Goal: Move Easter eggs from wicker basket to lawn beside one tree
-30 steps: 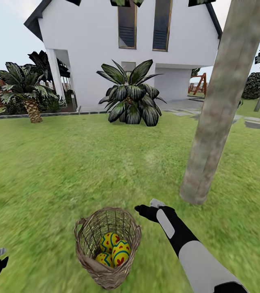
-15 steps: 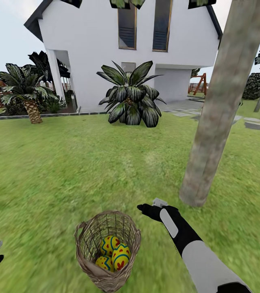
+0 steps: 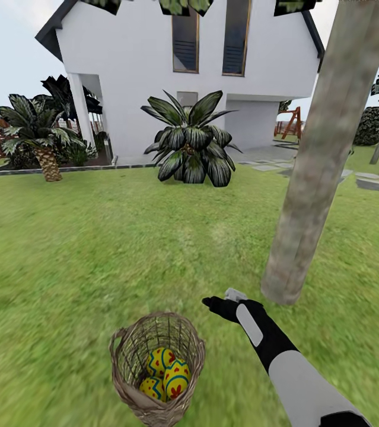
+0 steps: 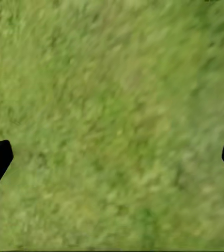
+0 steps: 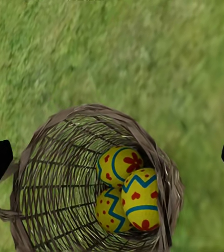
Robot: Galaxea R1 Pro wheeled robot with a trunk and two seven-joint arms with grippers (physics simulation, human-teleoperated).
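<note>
Sits a little lower in the head view than a second ago, that wicker basket [image 3: 131, 388], as do the grass and the tree's foot around it, so reads as a small camera move and not a shift of the things. Holds all three Easter eggs [image 3: 165, 375] bunched against one side of the basket's floor, two below and one resting on top, none out yet. Stands on the lawn [image 3: 94, 249] close to the thick mottled tree trunk [image 3: 314, 178], well short of the white house [image 3: 142, 71] and the broad-leaved shrub [image 3: 192, 145]. Looks like the reach-in step of the first pick: hangs the right gripper [image 3: 222, 301] just beyond the basket's far rim, between basket and trunk, pincer spread wide, dark tips at both edges of the right wrist view with the eggs between them. Calls next for a descent into the basket mouth, centring on the topmost egg and missing the rim before closing. Shows the left gripper [image 4: 112, 160] spread just as wide over bare grass, holding nothing. Cuts off the tree's crown at the top of the head view; hides the lowest egg partly behind its neighbours; leaves the basket's thin handle hard to make out, apart from a small loop at the rim.
</note>
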